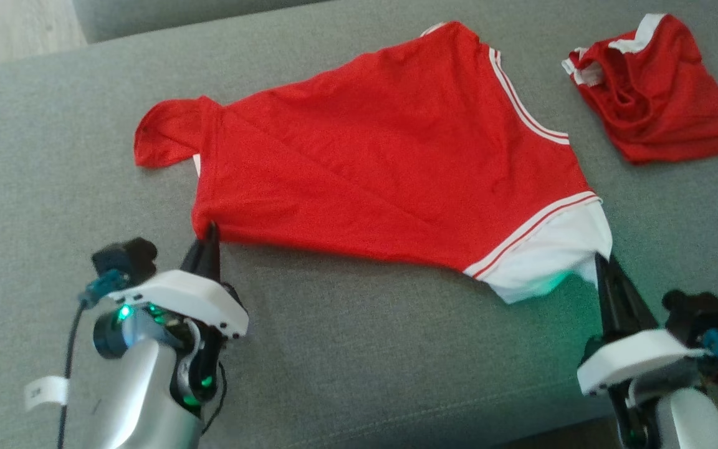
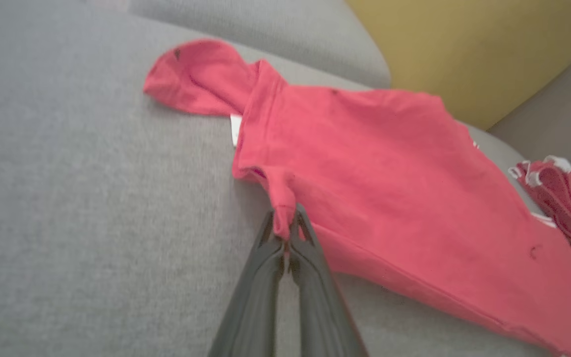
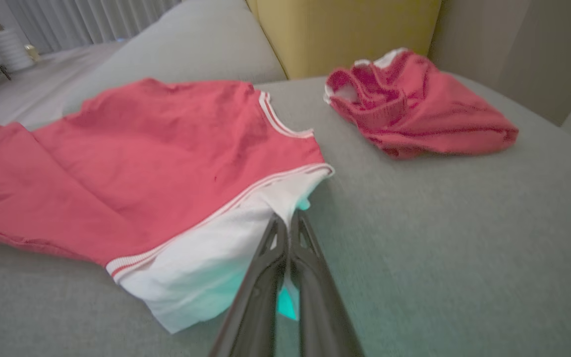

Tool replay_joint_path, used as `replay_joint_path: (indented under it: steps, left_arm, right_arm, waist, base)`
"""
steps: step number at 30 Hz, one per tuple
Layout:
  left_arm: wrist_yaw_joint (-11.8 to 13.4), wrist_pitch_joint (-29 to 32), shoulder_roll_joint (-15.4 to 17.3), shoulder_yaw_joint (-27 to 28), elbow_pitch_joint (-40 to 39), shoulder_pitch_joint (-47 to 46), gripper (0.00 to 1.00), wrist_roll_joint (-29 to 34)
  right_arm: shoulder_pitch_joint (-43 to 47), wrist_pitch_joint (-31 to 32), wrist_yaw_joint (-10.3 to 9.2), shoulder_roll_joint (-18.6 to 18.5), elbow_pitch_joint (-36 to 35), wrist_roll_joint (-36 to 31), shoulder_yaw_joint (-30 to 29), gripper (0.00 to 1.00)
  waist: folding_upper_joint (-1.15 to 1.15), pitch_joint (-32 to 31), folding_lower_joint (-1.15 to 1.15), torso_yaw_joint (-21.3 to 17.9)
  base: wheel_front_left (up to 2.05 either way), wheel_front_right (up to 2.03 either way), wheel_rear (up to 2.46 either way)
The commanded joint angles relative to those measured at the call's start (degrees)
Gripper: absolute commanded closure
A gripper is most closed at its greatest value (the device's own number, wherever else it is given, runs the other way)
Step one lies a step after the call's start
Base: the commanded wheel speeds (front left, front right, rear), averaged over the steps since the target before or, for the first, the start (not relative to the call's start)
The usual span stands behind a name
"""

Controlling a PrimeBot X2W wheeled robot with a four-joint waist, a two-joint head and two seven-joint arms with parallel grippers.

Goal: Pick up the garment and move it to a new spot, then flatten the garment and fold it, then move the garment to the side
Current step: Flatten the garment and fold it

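The garment (image 1: 384, 156) is a red top with white striped trim and a white panel. It lies spread across the middle of the grey sofa cushion (image 1: 359, 362), mostly flat, with shallow creases running across it. One red flap is folded out at its 9 o'clock end. The white panel sits at its 4 o'clock corner.

The left gripper (image 1: 211, 234) is at the garment's 7 o'clock corner. Its jaws are closed, pinching a small gathered tuck of red fabric (the left wrist view shows the cloth bunched up between the two dark fingertips (image 2: 301, 233)).

The right gripper (image 1: 602, 262) is at the garment's 4 o'clock corner. Its jaws are closed on the edge of the white panel, and a green-blue glow falls on the cloth there.

A second red garment (image 1: 652, 93) with white trim lies crumpled at 2 o'clock from the first. It rests on the same cushion, near the first garment but not touching it.

In the right wrist view, a yellow cushion (image 3: 340, 29) stands at 12 o'clock, beyond both garments.
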Motion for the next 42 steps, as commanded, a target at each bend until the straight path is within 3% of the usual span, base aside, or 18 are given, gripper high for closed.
replay_joint_path:
  steps: [1,7,13,22,28,36,42]
  left_arm:
    - [-0.24,-1.1,0.82,2.5,-2.79,-1.13,1.0,-0.34]
    - [-0.66,-4.55,1.85,3.58,-11.22,0.67,1.0,-0.5]
    - [-0.18,-4.91,3.62,4.04,-24.8,2.4,1.0,0.29]
    - [1.54,1.86,9.01,3.96,-48.64,-0.69,1.0,4.79]
    - [1.19,8.67,12.75,3.77,-59.45,-7.62,1.0,7.32]
    - [-0.02,14.53,14.58,3.3,-56.98,-15.63,1.0,6.72]
    - [-2.47,13.89,16.44,3.92,-41.43,-26.94,1.0,7.88]
  right_arm:
    - [-3.13,-1.05,-0.05,-0.45,-2.79,0.45,1.54,1.0]
    - [-6.22,-1.88,-0.05,-1.02,-8.94,1.69,3.22,1.0]
    - [-9.91,-3.31,-0.05,-2.2,-18.21,2.87,2.87,1.0]
    - [-13.96,-3.54,-0.05,-3.44,-35.03,3.0,0.8,1.0]
    - [-17.82,-1.78,-0.05,-4.89,-43.68,2.45,-0.27,1.0]
    - [-22.15,1.11,-0.05,-5.25,-42.46,3.87,1.22,1.0]
    - [-34.68,0.67,-0.05,-6.21,-29.76,5.4,4.82,1.0]
  waist:
    - [0.0,-0.75,0.0,0.3]
    - [0.0,-4.16,0.0,1.35]
    - [0.0,-8.04,0.0,2.46]
    - [0.0,-10.94,0.0,3.69]
    - [0.0,-9.53,0.0,3.65]
    - [0.0,-4.03,0.0,4.4]
    - [0.0,1.98,0.0,5.47]
  base:
    - [0.0,0.0,0.0]
    - [0.0,0.0,0.0]
    - [0.0,0.0,0.0]
    - [0.0,0.0,0.0]
    - [0.0,0.0,0.0]
    - [0.0,0.0,0.0]
    - [0.0,0.0,0.0]
